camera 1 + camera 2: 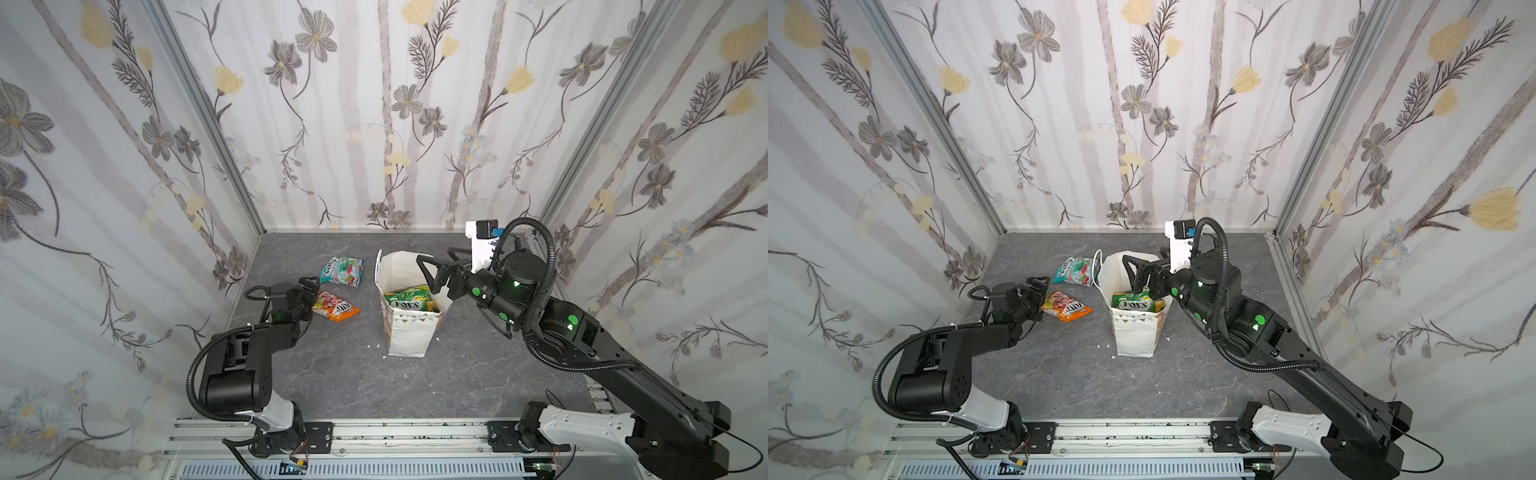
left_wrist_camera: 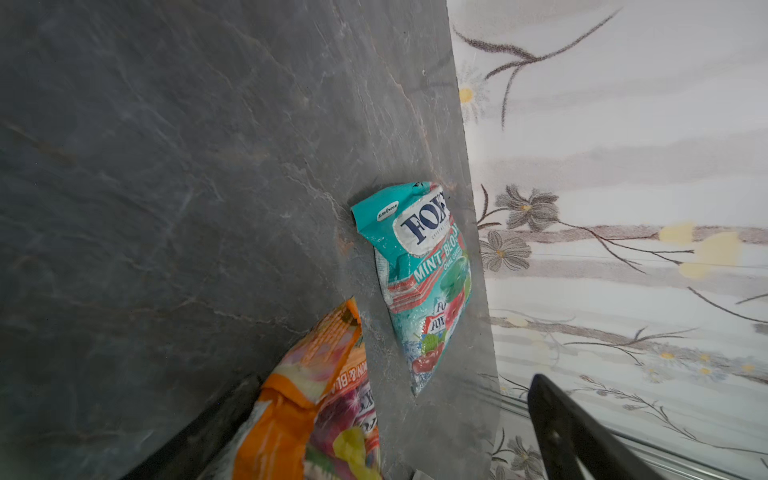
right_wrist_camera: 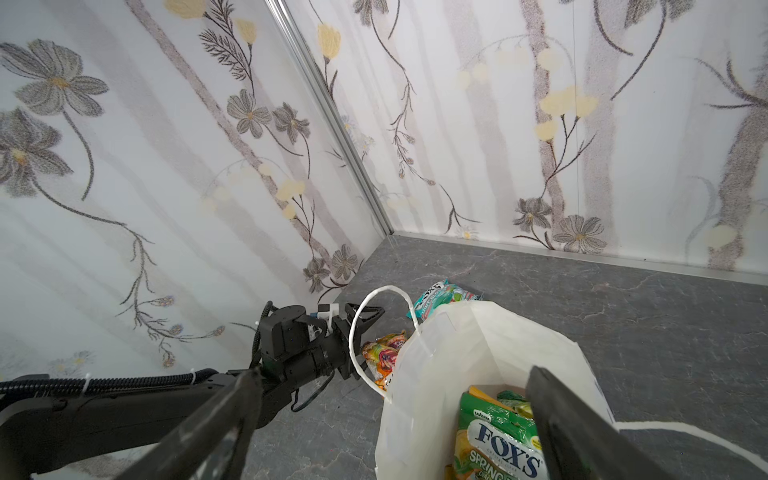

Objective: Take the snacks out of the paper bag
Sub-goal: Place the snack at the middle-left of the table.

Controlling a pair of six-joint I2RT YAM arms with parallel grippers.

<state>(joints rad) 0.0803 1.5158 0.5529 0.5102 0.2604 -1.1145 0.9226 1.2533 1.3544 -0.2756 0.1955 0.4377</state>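
Left wrist: orange packet cut off at edge.

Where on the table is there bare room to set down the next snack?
Bare: the wide front patch between the paper bag and the front rail, and the strip between the teal packet and the back wall. Crowded: left of the bag, around the red-orange packet.

Both arms are matte black with white shells near their bases: the left arm at the lower left of both top views, the right arm at the lower right. A ribbed black cable hose loops along each, and round green stickers mark the right arm. The right gripper has black triangular-framed fingers beside a white camera bracket.
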